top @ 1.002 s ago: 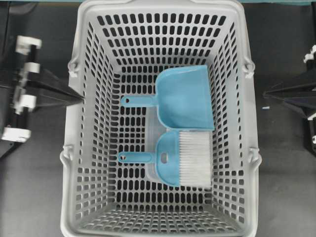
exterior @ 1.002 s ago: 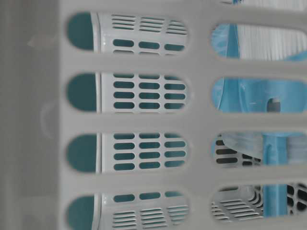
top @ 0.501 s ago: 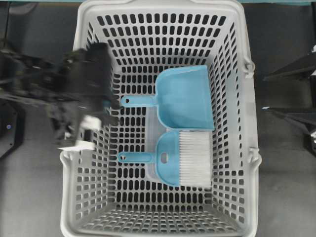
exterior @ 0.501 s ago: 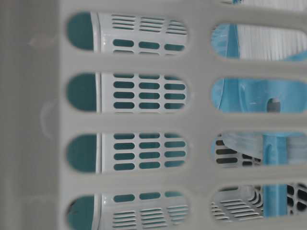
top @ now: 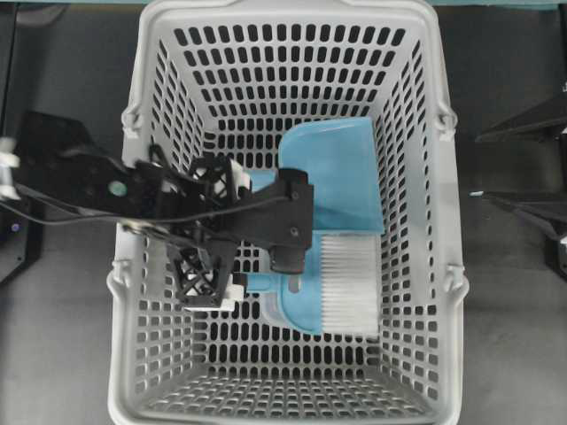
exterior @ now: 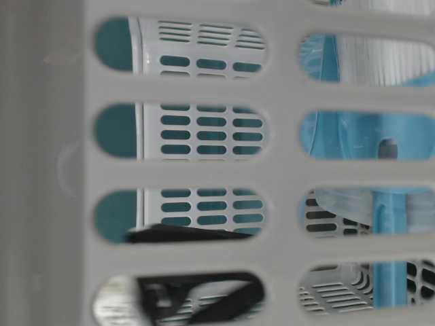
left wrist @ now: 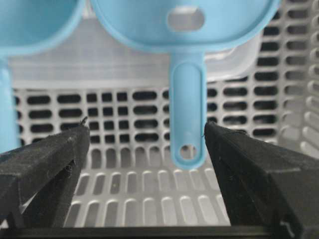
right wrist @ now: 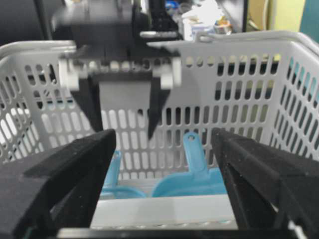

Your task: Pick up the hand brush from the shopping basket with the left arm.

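Inside shopping basket (top: 151, 71), left tool (left wrist: 144, 149) spread.

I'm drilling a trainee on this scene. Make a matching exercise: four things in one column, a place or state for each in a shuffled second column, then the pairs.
1. light-blue plastic hand brush with white bristles
2. light-blue scoop-shaped dustpan
3. left gripper
4. right gripper

A. open, outside the light-grey slotted shopping basket
B. open, inside the basket, by a thin blue handle
C. on the basket floor, toward the overhead view's bottom
D. on the basket floor, toward that view's top

Pairs: 1-C, 2-D, 3-B, 4-A
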